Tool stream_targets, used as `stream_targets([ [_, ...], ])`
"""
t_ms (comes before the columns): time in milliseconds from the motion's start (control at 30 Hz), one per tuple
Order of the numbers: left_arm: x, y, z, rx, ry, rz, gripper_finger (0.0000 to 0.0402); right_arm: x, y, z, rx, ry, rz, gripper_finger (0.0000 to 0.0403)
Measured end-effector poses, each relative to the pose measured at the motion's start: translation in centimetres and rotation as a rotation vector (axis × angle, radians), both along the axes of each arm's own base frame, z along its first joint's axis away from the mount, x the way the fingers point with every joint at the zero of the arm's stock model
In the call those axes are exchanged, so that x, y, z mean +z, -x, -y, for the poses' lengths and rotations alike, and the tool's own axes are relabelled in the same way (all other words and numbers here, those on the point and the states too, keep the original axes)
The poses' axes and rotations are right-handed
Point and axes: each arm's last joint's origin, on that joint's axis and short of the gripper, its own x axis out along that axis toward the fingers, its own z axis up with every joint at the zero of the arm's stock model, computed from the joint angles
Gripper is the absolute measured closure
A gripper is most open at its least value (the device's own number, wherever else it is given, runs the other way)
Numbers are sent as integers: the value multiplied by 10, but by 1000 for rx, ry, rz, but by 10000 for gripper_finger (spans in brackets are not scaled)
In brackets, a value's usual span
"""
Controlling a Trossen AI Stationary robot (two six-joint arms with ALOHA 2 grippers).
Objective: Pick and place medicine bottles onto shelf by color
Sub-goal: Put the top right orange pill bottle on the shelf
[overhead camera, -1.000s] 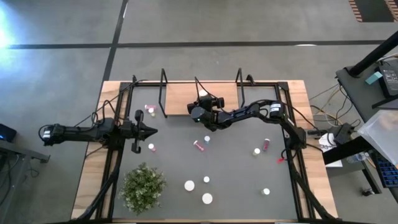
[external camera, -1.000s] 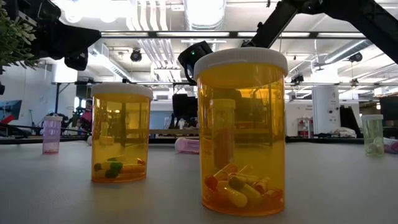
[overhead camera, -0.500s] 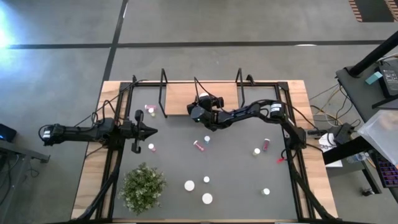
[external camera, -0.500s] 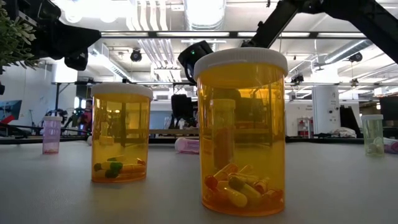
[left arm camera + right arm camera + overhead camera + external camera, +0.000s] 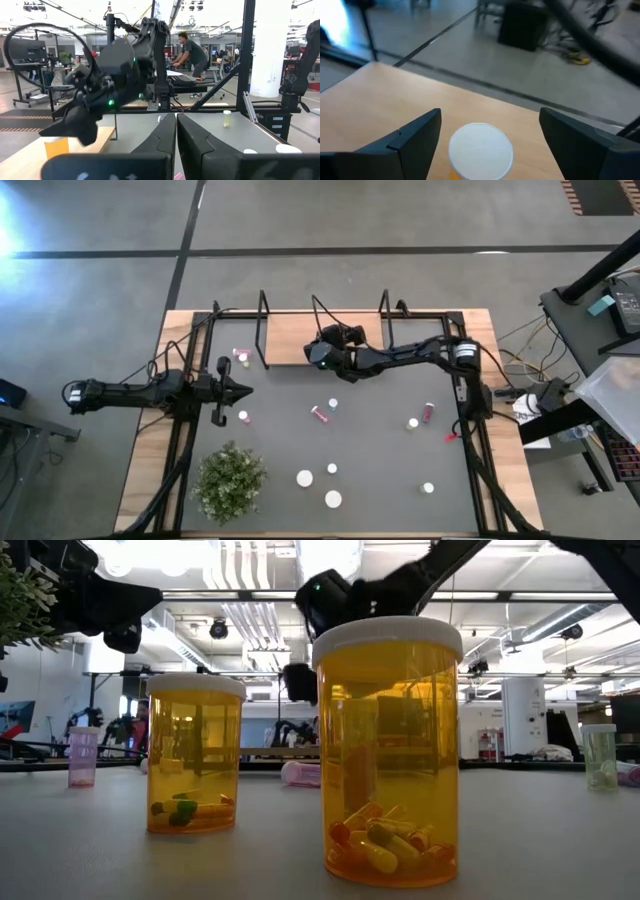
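Right claw (image 5: 487,132) open around orange bottle (image 5: 480,151) on shelf (image 5: 385,100)

The orange bottle (image 5: 480,151) is cut off below its white cap in the right wrist view. From above, it is hidden under the right gripper (image 5: 322,352).

The right gripper (image 5: 318,355) hovers over the shelf (image 5: 290,338), fingers apparently hidden.
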Motion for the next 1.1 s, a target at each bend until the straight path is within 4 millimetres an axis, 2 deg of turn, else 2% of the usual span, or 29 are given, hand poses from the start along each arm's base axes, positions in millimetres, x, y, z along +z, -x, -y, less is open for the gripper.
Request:
stream_targets([
  [300, 0, 0, 0, 0, 0, 0, 402, 39, 30, 1, 118, -159, 9, 87],
  [567, 0, 0, 0, 0, 0, 1, 402, 56, 51, 17, 317, -415, -34, 88],
  [667, 0, 0, 0, 0, 0, 1, 402, 62, 52, 26, 374, -465, -87, 91],
  [833, 0, 0, 0, 0, 0, 0, 402, 76, 52, 37, 490, -452, -194, 97],
  [1100, 0, 0, 0, 0, 0, 0, 402, 88, 44, 55, 553, -458, -394, 94],
])
